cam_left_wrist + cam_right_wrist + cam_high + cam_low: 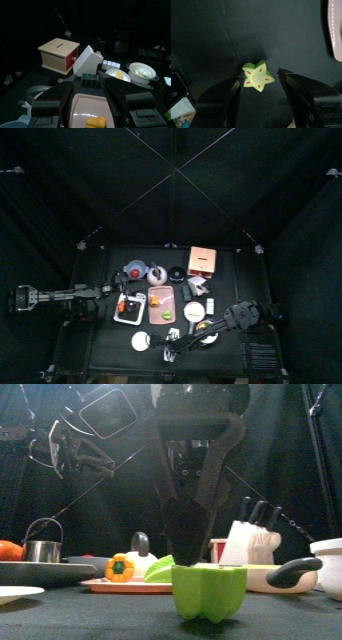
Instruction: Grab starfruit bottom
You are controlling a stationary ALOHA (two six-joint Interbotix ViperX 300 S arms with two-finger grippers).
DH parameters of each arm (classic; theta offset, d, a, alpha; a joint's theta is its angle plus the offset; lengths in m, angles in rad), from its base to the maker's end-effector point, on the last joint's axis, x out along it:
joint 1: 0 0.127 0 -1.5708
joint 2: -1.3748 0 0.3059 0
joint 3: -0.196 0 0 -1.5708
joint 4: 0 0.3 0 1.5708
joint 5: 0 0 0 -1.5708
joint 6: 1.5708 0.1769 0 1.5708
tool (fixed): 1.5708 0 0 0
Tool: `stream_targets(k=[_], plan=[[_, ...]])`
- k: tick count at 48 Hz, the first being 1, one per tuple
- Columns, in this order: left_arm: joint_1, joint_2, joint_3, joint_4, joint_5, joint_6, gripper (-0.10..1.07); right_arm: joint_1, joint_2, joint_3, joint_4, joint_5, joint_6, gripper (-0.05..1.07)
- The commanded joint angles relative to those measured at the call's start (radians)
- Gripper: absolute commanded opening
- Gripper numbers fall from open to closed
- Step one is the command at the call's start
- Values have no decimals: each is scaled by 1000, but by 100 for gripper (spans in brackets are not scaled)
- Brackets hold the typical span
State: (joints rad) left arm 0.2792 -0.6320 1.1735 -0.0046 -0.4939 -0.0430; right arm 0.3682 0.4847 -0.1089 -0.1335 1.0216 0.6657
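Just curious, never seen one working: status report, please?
Right end effector open, straddling the starfruit. Starfruit on table, not gripped. Left end effector open, idle. Nothing blocking.

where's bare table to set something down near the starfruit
Around the starfruit, between the right gripper jaws, the dark table is bare up to the pink tray's edge. The table's back and right are crowded: wooden box, white pot, knife block.

Right pincer (195, 549) shows above the starfruit's (210, 592) top in front view.
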Motion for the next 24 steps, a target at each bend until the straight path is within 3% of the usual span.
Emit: stream_targets(k=[1, 24], plan=[[3, -3, -12, -2, -3, 2, 80, 6, -25, -23, 6, -3, -9, 89], [3, -2, -12, -2, -3, 2, 80, 6, -3, -9, 2, -40, -15, 89]])
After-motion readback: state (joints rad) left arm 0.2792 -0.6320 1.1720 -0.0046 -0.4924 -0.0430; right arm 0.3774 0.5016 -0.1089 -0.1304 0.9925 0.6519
